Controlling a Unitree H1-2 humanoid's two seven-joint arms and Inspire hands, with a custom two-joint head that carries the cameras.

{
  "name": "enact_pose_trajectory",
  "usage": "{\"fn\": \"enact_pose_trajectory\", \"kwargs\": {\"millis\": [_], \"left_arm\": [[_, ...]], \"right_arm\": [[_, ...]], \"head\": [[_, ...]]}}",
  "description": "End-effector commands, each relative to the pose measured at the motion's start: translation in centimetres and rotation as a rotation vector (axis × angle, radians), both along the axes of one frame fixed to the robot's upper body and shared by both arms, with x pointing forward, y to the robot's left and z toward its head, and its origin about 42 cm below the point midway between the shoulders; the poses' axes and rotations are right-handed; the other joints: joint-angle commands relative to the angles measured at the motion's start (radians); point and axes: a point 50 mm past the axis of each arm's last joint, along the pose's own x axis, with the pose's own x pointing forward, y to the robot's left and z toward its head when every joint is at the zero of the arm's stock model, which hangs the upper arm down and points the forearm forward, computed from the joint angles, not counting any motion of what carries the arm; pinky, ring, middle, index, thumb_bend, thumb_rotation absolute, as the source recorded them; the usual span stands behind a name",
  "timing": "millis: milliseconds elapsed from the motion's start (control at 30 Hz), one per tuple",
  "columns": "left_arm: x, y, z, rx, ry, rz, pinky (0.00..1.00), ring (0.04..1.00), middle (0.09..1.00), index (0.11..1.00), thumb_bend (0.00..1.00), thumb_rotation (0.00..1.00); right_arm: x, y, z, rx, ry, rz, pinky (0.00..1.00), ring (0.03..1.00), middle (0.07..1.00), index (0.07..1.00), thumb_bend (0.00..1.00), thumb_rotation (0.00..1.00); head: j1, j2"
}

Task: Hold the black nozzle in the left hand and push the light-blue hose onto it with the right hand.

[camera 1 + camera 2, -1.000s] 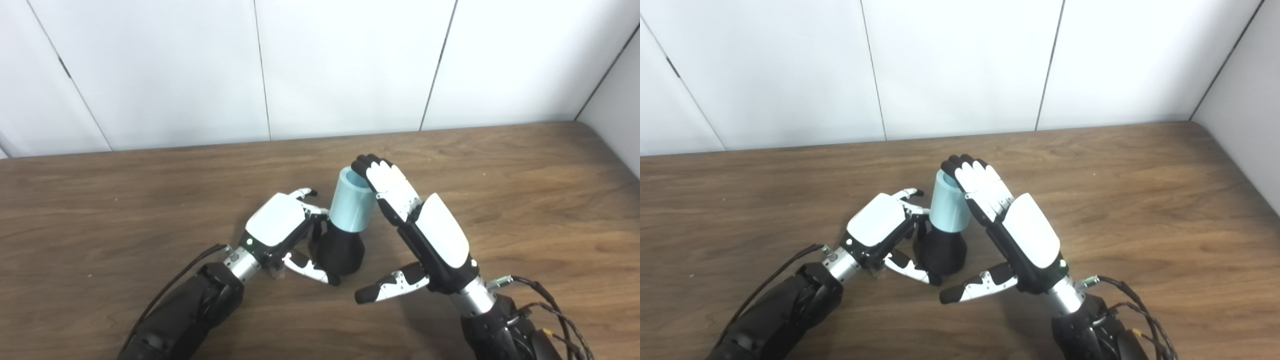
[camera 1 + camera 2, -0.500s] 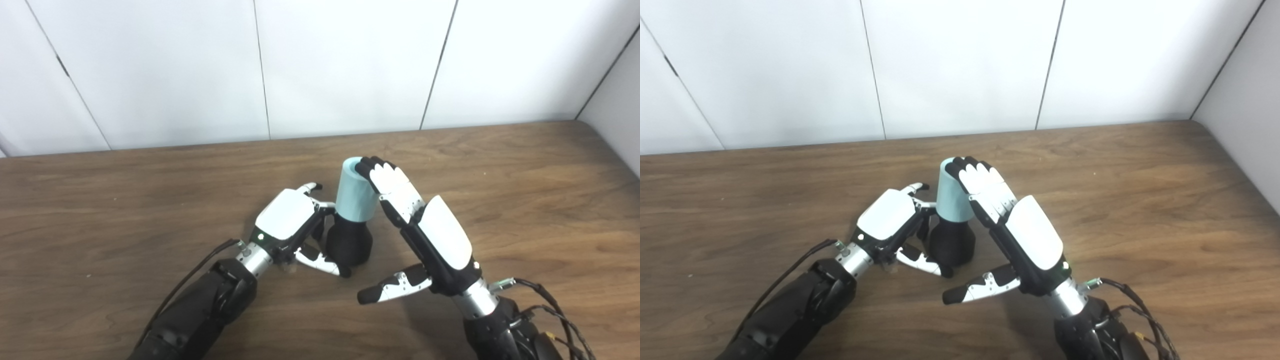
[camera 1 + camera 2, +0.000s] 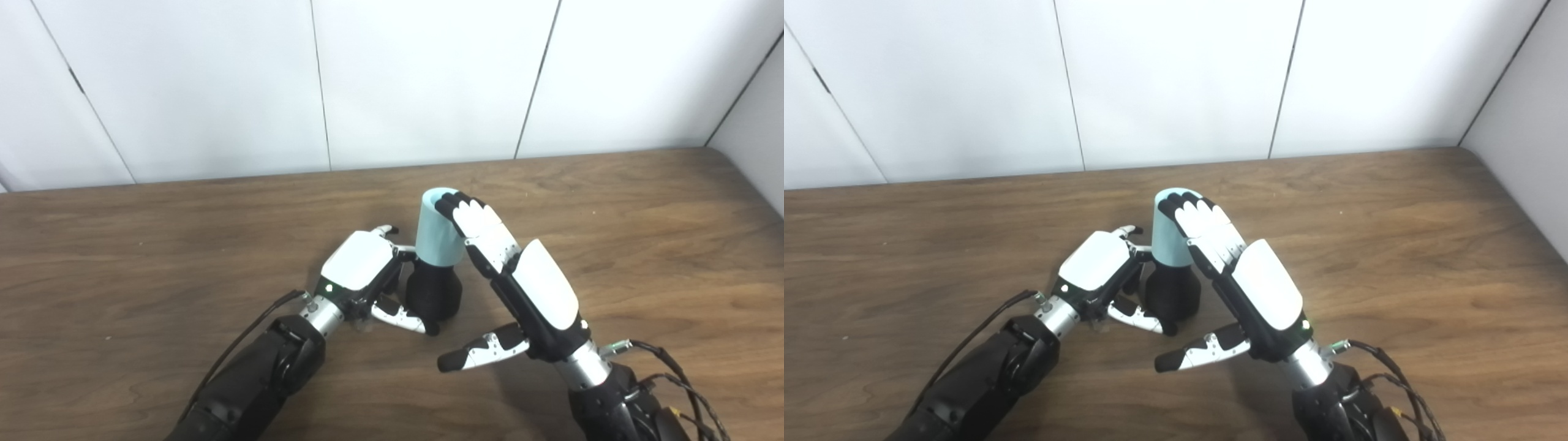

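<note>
Left eye view: left hand (image 3: 361,269) around black nozzle (image 3: 433,294), light-blue hose (image 3: 436,229) atop, right hand (image 3: 520,275) spread, seemingly touching.

Lab: bare table (image 3: 122,245), white wall panels (image 3: 429,79).

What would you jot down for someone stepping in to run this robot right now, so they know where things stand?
Left hand: shut on the black nozzle, which stands upright on the wooden table.
Right hand: open, fingers flat against the side and top rim of the light-blue hose, thumb out to the side.
Done: hose sits upright over the nozzle's top.
Left: whether it is fully seated cannot be told; check, press down if needed, then let go.
</note>
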Motion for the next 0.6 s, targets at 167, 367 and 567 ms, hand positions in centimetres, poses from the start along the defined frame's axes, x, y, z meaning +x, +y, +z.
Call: {"fn": "enact_pose_trajectory", "kwargs": {"millis": [167, 367, 567], "left_arm": [[-7.8, 3.1, -12.2, 0.537, 0.387, -0.05, 0.85, 0.502, 0.439, 0.514, 0.5, 0.0], [-7.7, 3.3, -12.4, 0.54, 0.393, -0.048, 0.87, 0.504, 0.438, 0.513, 0.5, 0.0], [-7.8, 3.3, -12.3, 0.544, 0.384, -0.052, 0.85, 0.502, 0.437, 0.508, 0.5, 0.0]], "right_arm": [[0.7, 0.4, 3.8, 0.191, -0.147, -0.036, 1.0, 1.0, 1.0, 1.0, 0.86, 0.76], [1.4, -0.5, 4.5, 0.272, -0.215, -0.097, 1.0, 1.0, 1.0, 1.0, 0.84, 0.73], [1.6, -2.8, 6.3, 0.272, -0.289, -0.188, 1.0, 1.0, 1.0, 1.0, 0.81, 0.77]], "head": [[-0.001, 0.0], [-0.003, -0.003], [-0.003, -0.003]]}}
